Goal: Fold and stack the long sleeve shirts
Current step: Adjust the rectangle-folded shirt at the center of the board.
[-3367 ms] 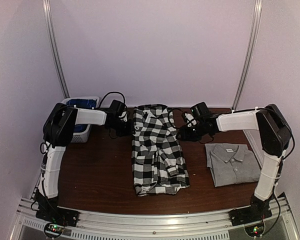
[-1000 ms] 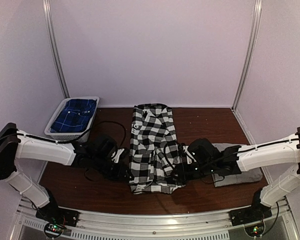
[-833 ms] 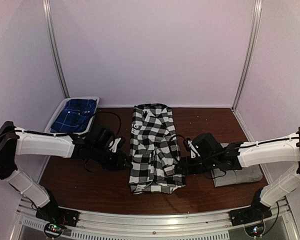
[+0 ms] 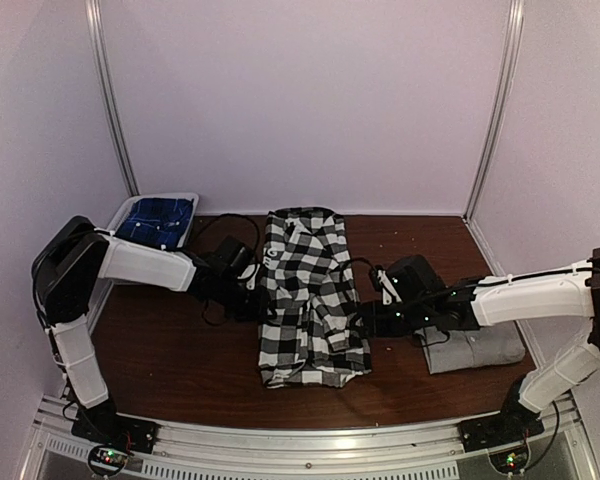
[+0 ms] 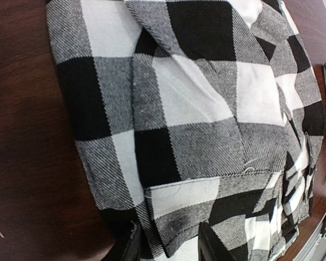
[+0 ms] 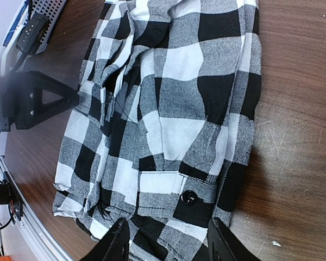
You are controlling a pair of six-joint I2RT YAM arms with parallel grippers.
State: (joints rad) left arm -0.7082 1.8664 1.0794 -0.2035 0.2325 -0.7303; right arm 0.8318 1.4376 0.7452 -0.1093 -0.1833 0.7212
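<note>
From overhead, the brown table (image 4: 170,350) carries the checked flannel shirt (image 4: 310,300) lengthwise at its centre. The folded grey shirt (image 4: 485,345) lies at 3 o'clock of it, partly under the right arm. A white basket (image 4: 130,215) of blue plaid cloth sits at 10 o'clock. Only the wrist views show the flannel's twill weave and a black button (image 6: 189,197).

Both arms stretch low and inward. The left gripper (image 4: 250,298) meets the flannel's 9 o'clock edge, and the right gripper (image 4: 365,320) meets its 3 o'clock edge. Each has its fingers spread, with flat cloth between.
</note>
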